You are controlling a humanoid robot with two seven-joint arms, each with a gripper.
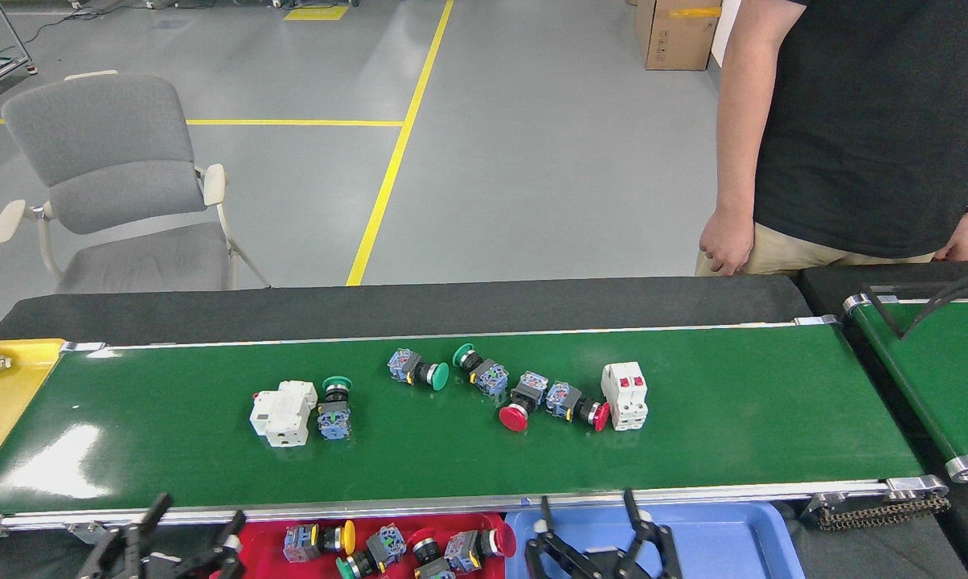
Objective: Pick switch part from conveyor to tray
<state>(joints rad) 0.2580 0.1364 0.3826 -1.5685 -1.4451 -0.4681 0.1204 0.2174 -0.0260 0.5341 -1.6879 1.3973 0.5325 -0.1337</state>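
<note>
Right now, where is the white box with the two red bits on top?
In the head view, the white box sits on the conveyor, right of middle, at the right end of the switch row, touching a red-capped switch.

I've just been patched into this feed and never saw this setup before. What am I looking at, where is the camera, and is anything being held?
The one current picture comes from the robot's own head, looking forward and down. The long green conveyor carries switch parts: two white breakers, three green push buttons and two red ones. At the bottom edge, the red tray already holds several buttons; a blue tray sits beside it. The black fingers at the bottom are the robot's own: left end effector and right end effector, both open, holding nothing. A person stands behind the conveyor, near a grey chair.
</note>
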